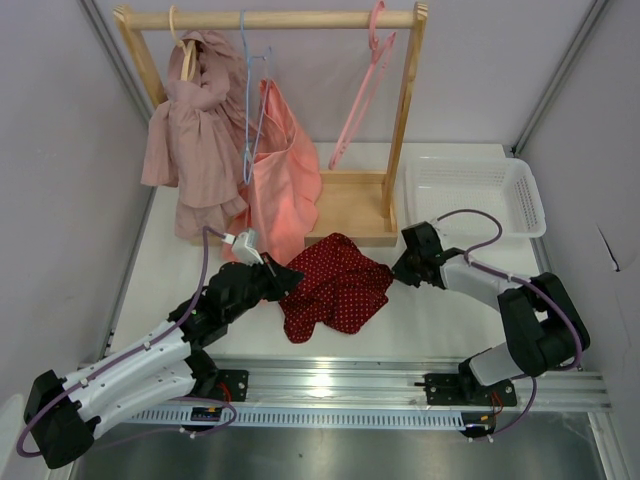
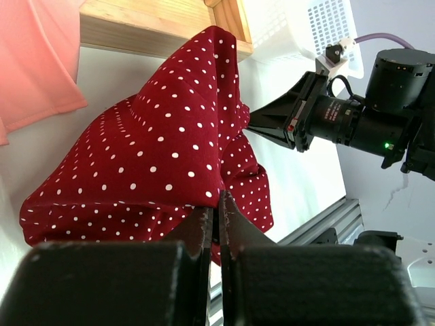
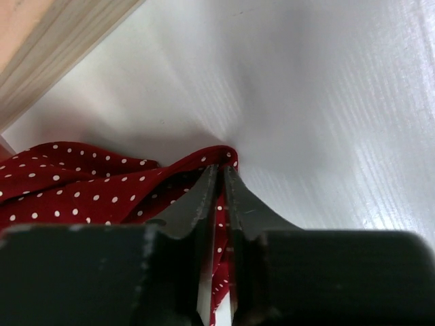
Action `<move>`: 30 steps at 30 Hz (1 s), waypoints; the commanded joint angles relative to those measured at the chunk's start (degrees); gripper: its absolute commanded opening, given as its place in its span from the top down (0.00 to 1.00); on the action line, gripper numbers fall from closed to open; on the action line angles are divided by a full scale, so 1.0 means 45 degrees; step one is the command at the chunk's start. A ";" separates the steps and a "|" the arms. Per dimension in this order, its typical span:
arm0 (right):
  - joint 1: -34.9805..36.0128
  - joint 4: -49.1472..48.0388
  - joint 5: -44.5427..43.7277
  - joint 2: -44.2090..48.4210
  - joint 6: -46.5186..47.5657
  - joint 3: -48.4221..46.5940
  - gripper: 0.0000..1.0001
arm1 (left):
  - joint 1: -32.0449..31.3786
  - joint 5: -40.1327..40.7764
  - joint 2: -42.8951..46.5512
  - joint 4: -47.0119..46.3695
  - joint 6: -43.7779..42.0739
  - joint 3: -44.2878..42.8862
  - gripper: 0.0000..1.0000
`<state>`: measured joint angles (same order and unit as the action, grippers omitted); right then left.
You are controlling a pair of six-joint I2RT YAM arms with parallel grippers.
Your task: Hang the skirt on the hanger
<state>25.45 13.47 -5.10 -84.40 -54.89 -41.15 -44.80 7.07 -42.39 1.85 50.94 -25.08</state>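
The dark red polka-dot skirt (image 1: 338, 283) lies bunched on the white table in front of the wooden rack. My left gripper (image 1: 292, 279) is shut on the skirt's left edge; in the left wrist view its jaws (image 2: 217, 204) pinch the cloth (image 2: 156, 149). My right gripper (image 1: 394, 270) is shut on the skirt's right edge; the right wrist view shows the cloth (image 3: 81, 183) clamped between its jaws (image 3: 220, 173). The pink hanger (image 1: 368, 75) hangs empty from the right end of the rack's rail.
The wooden rack (image 1: 290, 20) carries a dusty-pink ruffled garment (image 1: 195, 130) on a tan hanger and a salmon garment (image 1: 280, 170) on a light blue hanger (image 1: 252, 90). A white basket (image 1: 478, 195) stands at the right. The rack's base (image 1: 350, 205) lies just behind the skirt.
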 commanded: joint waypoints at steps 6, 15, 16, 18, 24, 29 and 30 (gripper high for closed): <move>0.0223 0.0715 -0.1189 0.0959 0.0068 -0.0914 1.00 | 0.0306 -0.0165 0.0357 -0.0118 -0.0557 -0.0520 1.00; 0.0203 0.3488 -0.2498 0.3266 0.1825 -0.3487 1.00 | 0.1456 -0.0497 0.0709 0.1326 -0.1338 -0.2333 1.00; 0.0203 0.3722 -0.2595 0.3557 0.2234 -0.3841 1.00 | 0.1555 -0.0555 0.0690 0.1425 -0.1436 -0.2685 1.00; 0.0203 0.4308 -0.2869 0.3794 0.2704 -0.4544 1.00 | 0.1867 -0.0750 0.0612 0.1640 -0.1690 -0.2999 1.00; -0.0283 0.5500 -0.3260 0.4069 0.4560 -0.7864 1.00 | 0.2961 -0.1474 -0.0188 0.2108 -0.2198 -0.4970 1.00; -0.1279 0.6029 -0.2774 0.3503 0.5828 -1.0420 1.00 | 0.4248 -0.2546 -0.1066 0.2324 -0.2413 -0.6356 1.00; -0.1436 0.6087 -0.2656 0.3444 0.5889 -1.0736 1.00 | 0.4348 -0.2703 -0.1145 0.2305 -0.2471 -0.6495 1.00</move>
<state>21.54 39.00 -16.34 -68.03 -33.34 -85.03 -27.70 -1.41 -46.33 11.97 42.33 -49.80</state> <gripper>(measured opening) 0.010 0.036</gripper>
